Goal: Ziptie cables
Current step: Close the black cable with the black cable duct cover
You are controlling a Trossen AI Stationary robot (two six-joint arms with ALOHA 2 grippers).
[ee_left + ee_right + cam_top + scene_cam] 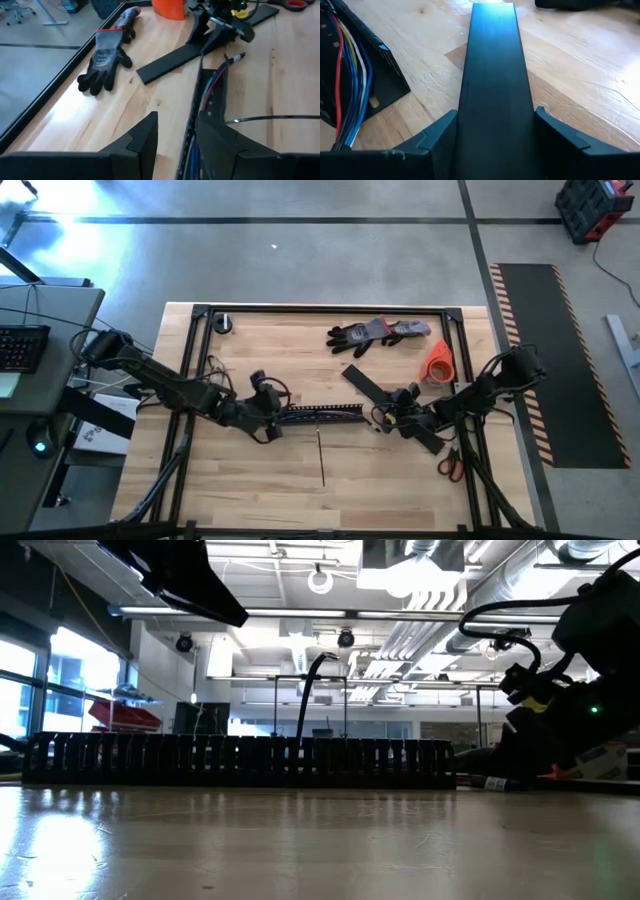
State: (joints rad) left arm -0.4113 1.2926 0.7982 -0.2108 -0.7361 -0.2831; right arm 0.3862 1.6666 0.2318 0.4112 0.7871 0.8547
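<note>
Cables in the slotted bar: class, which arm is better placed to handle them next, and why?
Probably the left. The left claw sits open at the slotted bar's end, over the cables. The right claw straddles the flat black strip.

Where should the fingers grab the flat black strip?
Across its narrow width, from above, near its middle. The strip lies flat on the table, long and thin, and the right gripper already straddles it with fingers on both long edges.

Industrial lab: exposed ceiling ducts, hazard-striped floor mat.
</note>
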